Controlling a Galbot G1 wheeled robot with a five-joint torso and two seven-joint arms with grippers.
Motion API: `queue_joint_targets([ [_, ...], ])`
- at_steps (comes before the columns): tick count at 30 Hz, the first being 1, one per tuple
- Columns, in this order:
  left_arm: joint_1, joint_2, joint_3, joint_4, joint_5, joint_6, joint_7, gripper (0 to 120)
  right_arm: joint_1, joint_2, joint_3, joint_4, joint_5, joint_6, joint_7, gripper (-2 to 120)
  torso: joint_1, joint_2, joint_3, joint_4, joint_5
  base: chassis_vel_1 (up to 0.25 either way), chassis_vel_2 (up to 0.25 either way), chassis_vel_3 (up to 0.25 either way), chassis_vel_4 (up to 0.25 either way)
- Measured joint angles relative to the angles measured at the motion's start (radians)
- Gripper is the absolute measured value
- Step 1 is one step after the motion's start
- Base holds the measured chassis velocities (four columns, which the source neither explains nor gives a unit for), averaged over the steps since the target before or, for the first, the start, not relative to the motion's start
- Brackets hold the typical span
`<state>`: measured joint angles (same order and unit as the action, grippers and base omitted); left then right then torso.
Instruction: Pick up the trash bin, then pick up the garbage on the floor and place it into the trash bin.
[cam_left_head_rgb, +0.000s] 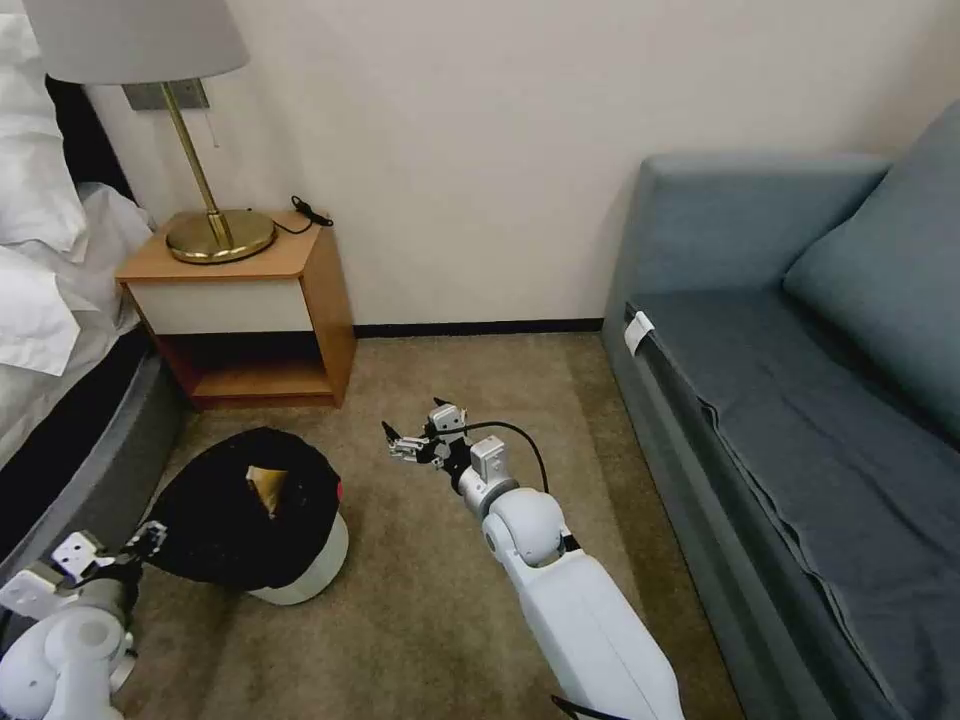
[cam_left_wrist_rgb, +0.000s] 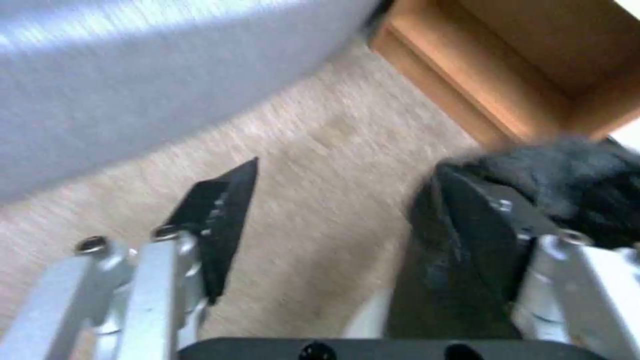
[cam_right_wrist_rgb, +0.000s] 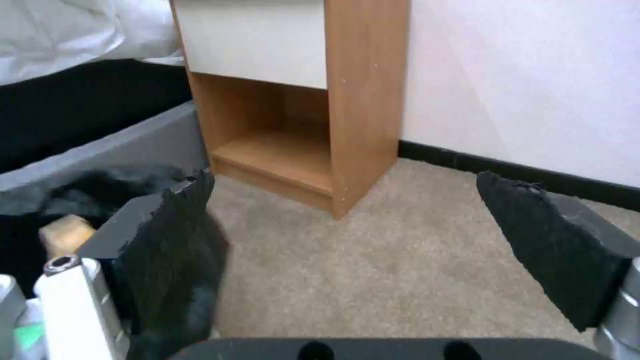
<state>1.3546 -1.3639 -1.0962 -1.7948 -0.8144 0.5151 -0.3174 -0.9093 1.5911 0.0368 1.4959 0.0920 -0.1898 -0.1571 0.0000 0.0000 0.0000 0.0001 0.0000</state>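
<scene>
Hovering right claw (cam_left_head_rgb: 408, 446) spread over carpet | left claw (cam_left_wrist_rgb: 333, 220) apart beside trash bin (cam_left_head_rgb: 300, 575) | no legible writing

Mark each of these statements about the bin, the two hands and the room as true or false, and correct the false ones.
1. The trash bin stands on the carpet near the nightstand. True.
2. The right hand is shut on a bottle. False: its fingers are spread and hold nothing.
3. A tan piece of garbage lies inside the bin's black bag. True.
4. The lamp stands on the sofa. False: it stands on the nightstand.
5. The left hand is open beside the bag's edge. True.
</scene>
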Motion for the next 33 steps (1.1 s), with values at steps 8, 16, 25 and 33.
queue_joint_targets([
  [8,0.024,0.001,-0.023,-0.068,0.045,-0.031,0.007,100,-0.027,0.008,0.002,0.01,-0.01,0.01,-0.009,100,0.0,0.0,0.0,-0.0001,0.0,0.0,0.0,0.0,0.0],
  [16,0.055,0.016,-0.025,-0.195,0.258,-0.152,0.118,100,-0.054,0.017,0.054,0.044,0.106,-0.002,0.026,100,0.0,0.0,0.0,0.0,0.0002,0.0,0.0,0.0,0.0],
  [25,0.055,0.067,0.104,-0.218,0.526,-0.266,0.272,100,-0.082,0.018,0.125,0.063,0.303,-0.038,0.107,100,0.0,0.0,0.0,-0.0001,0.0002,0.0,0.0,0.0,0.0],
  [33,0.037,0.079,0.229,-0.18,0.586,-0.275,0.283,100,-0.084,0.018,0.188,0.02,0.376,-0.046,0.164,100,0.0,0.0,0.0,-0.0001,0.0001,0.0,0.0,0.0,0.0],
])
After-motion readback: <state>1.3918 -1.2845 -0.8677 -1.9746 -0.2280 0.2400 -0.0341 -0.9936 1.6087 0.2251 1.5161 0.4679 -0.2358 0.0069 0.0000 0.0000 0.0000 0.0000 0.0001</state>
